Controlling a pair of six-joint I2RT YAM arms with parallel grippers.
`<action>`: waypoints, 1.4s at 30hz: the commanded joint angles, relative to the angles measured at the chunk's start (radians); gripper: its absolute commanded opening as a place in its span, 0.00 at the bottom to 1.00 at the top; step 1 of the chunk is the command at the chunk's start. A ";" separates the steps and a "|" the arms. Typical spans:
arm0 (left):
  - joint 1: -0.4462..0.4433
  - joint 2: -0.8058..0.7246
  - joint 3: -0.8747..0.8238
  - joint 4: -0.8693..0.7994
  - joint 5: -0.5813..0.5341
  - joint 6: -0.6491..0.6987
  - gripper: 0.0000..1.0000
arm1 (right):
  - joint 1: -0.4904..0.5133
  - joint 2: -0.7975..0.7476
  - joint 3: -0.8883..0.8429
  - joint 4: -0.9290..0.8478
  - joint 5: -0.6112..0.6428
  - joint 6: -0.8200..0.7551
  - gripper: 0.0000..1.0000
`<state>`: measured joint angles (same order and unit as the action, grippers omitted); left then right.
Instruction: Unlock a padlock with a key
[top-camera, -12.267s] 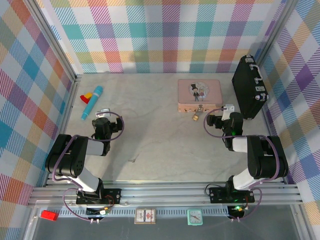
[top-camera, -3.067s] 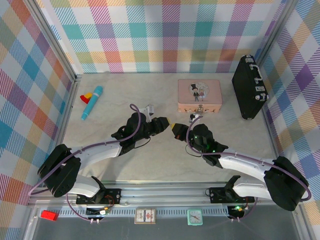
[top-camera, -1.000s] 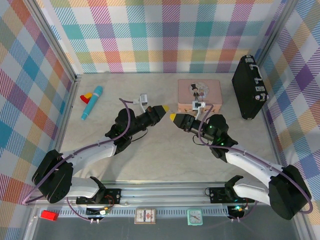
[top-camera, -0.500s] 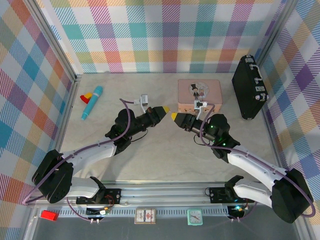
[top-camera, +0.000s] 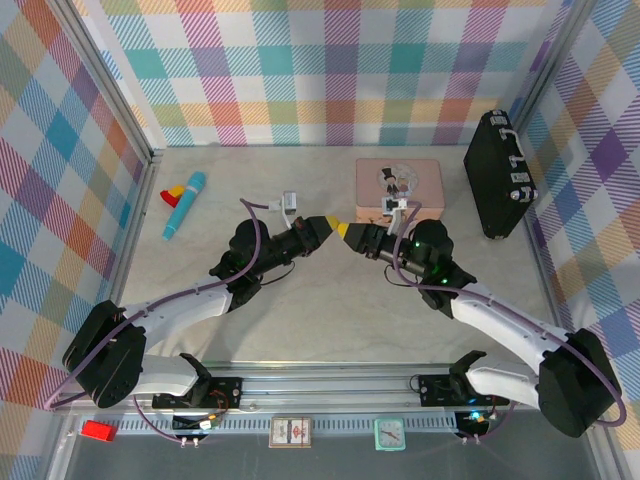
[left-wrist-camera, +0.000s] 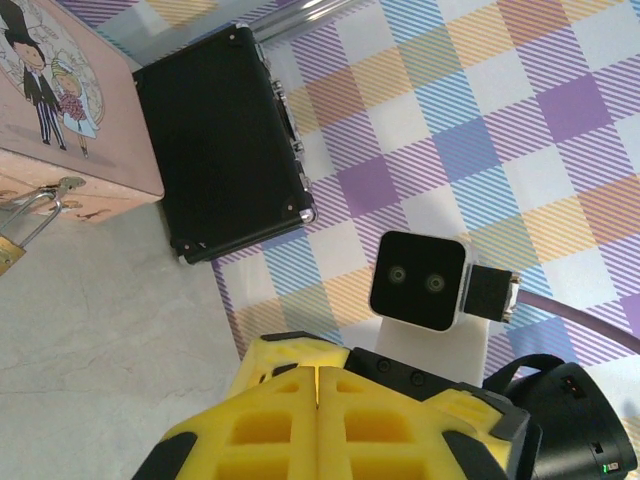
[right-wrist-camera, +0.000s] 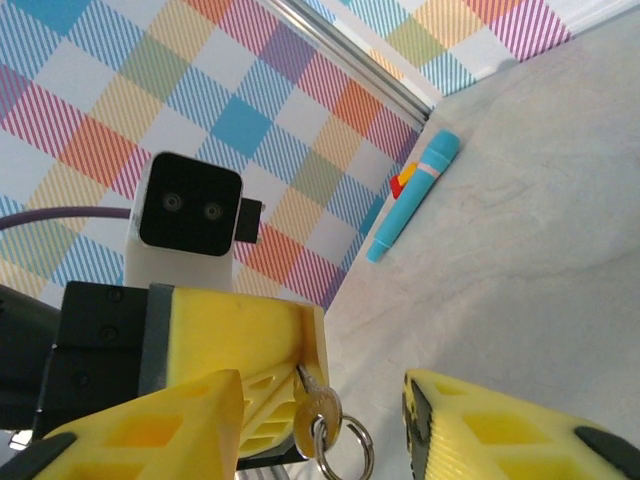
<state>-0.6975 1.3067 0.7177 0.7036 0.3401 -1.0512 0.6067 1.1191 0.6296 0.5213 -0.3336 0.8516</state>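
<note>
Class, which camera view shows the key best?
The right wrist view: the key hangs clear from the left gripper. Left wrist view: shut fingers hide it. Top view: too small to tell.

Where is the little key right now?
Mid-table, left of the pink tin: the key sticks out of the left gripper's shut jaws, between the right gripper's open jaws.

I look down from my remote station on a pale, marble-patterned tabletop (top-camera: 320, 310) under even light. Walls (top-camera: 330, 70) of pastel plaid in teal, orange, purple and yellow close it in on three sides, framed by aluminium posts (top-camera: 112, 85). Slotted aluminium rails (top-camera: 330, 383) run along the near edge.
</note>
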 joint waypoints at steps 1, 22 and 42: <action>0.000 -0.001 0.014 0.031 0.020 0.016 0.00 | -0.006 0.002 0.029 0.023 -0.040 -0.011 0.43; 0.000 -0.026 0.000 0.014 0.005 0.030 0.00 | -0.042 -0.020 0.011 0.037 -0.083 0.049 0.22; 0.000 -0.023 0.010 0.005 -0.001 0.037 0.00 | -0.044 -0.020 0.004 0.028 -0.092 0.055 0.12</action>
<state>-0.6975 1.3056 0.7177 0.7025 0.3416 -1.0317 0.5674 1.1248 0.6296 0.5362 -0.4282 0.9237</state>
